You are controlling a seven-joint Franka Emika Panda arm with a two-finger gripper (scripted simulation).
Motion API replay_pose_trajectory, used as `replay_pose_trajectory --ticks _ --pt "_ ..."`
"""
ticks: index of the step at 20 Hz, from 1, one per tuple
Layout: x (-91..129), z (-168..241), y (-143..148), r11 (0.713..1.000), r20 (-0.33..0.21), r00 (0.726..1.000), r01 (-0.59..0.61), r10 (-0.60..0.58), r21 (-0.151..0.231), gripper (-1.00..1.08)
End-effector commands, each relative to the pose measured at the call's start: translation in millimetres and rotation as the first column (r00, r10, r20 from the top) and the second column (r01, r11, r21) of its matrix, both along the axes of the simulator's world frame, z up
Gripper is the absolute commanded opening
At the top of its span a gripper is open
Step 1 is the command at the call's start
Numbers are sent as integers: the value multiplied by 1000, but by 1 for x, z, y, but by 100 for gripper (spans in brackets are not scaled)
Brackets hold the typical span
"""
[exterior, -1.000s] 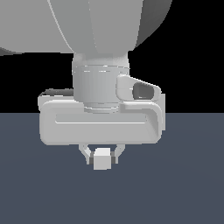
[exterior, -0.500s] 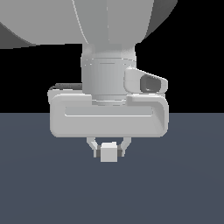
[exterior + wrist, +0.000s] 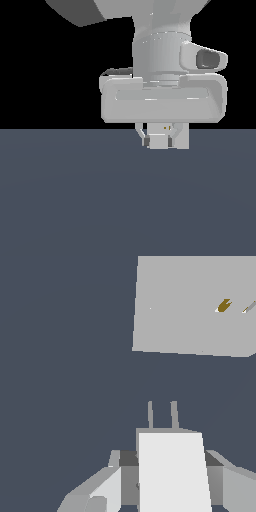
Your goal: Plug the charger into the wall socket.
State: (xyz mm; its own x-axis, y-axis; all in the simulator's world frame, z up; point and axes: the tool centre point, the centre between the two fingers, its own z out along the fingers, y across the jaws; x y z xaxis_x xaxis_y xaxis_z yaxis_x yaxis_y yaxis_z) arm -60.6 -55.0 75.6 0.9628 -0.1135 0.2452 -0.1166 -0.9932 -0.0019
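My gripper (image 3: 159, 142) is shut on the charger (image 3: 160, 140), a small white cube held between the two fingers under the broad hand. In the wrist view the charger (image 3: 172, 471) shows two thin prongs (image 3: 174, 415) sticking out toward the wall socket (image 3: 192, 303), a flat light-grey square plate with two small yellowish holes (image 3: 223, 305). The prongs are apart from the plate and off to one side of the holes. In the exterior view the wall socket (image 3: 182, 137) stands right behind the charger, partly covered by it and the fingers (image 3: 145, 139).
A dark blue-grey floor (image 3: 75, 200) spreads under the gripper, with a black background above it. The arm's large grey link (image 3: 165, 50) fills the upper part of the exterior view.
The gripper has carried the charger toward the exterior view's right and upward in the picture. The socket plate now shows behind the cube, where it did not before.
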Motion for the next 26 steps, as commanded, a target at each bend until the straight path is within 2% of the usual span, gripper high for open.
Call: replay_pose_trajectory --ticks 1,7,17,26 --pt "3 12 -13 1000 -1 1000 29 -29 1 -100" --pt "7 24 -30 998 -1 998 62 -62 -1 -100" --pt "11 24 -31 998 -1 998 63 -63 -1 -100" --pt "39 24 -36 998 -1 998 63 -63 -1 -100"
